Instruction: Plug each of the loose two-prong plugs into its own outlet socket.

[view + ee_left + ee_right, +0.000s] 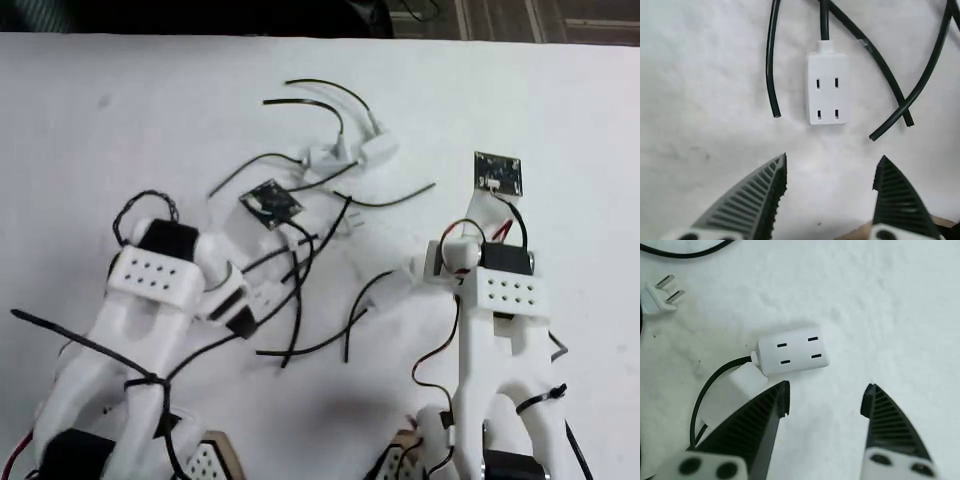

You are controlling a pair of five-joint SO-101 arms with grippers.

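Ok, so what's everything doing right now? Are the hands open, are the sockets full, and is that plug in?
Left hand: open, holding nothing.
Right hand: open, holding nothing.
Socket by the left hand: lying face up, all slots empty.
Socket by the right hand: lying face up, all slots empty.
Loose plug: unplugged, prongs bare.

The table (90, 110) is surveyed from overhead. An outlet socket (827, 89) is framed closely from the left wrist, a second outlet socket (792, 351) from the right.
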